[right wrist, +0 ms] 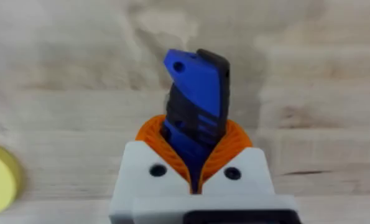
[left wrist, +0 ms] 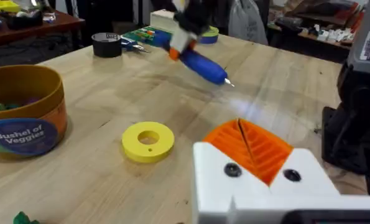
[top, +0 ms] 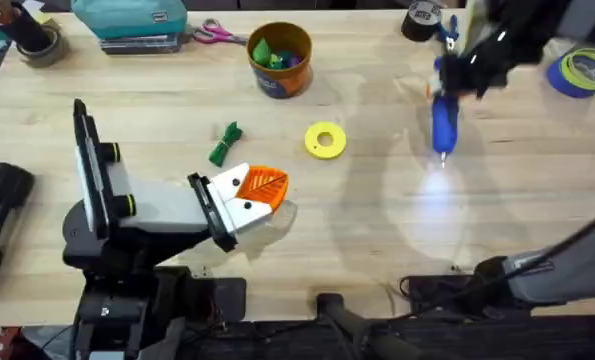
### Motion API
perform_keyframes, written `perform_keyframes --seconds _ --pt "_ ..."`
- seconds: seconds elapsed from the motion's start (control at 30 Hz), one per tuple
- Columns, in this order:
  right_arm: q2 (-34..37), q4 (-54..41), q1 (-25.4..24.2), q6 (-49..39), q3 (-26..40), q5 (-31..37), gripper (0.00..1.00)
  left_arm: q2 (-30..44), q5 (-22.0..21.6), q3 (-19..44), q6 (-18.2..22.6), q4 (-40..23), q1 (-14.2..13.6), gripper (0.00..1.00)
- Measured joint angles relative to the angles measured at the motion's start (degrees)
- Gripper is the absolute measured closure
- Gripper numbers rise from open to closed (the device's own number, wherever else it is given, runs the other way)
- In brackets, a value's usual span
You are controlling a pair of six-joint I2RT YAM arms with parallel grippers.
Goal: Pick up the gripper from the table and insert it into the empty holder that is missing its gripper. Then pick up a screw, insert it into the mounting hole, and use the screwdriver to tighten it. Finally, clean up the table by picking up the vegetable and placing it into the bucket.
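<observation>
The blue screwdriver hangs above the table's far right, clamped between the right gripper's orange pads, bit toward the wood. The left gripper, near left, has its pads pressed together on nothing. Between them lies the yellow disc; the vegetable rests left of it, the bucket beyond.

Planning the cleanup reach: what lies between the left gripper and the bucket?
Overhead, the vegetable lies between the left gripper and the bucket; otherwise bare table.
</observation>
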Motion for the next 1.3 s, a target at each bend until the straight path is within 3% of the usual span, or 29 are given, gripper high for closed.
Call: perform_keyframes --seconds 0.2,0.43,0.93,1.0,1.3 --pt "-6.2 0.3 3.0 0.0 10.5 0.0 0.976 0.0 0.0 0.0 0.0 0.0 0.0 0.995" --pt "-10.5 5.2 10.2 0.0 20.3 0.0 0.976 0.0 0.0 0.0 0.0 0.0 0.0 0.995" --pt "-16.3 25.0 30.5 0.7 22.5 -0.4 0.976 0.0 0.0 0.0 0.0 0.0 0.0 0.995" --pt "-17.1 28.0 32.4 1.7 22.5 -6.0 0.976 0.0 0.0 0.0 0.0 0.0 0.0 0.995" --pt "-17.6 45.2 30.9 5.7 18.0 -26.2 0.977 0.0 0.0 0.0 0.0 0.0 0.0 0.995"
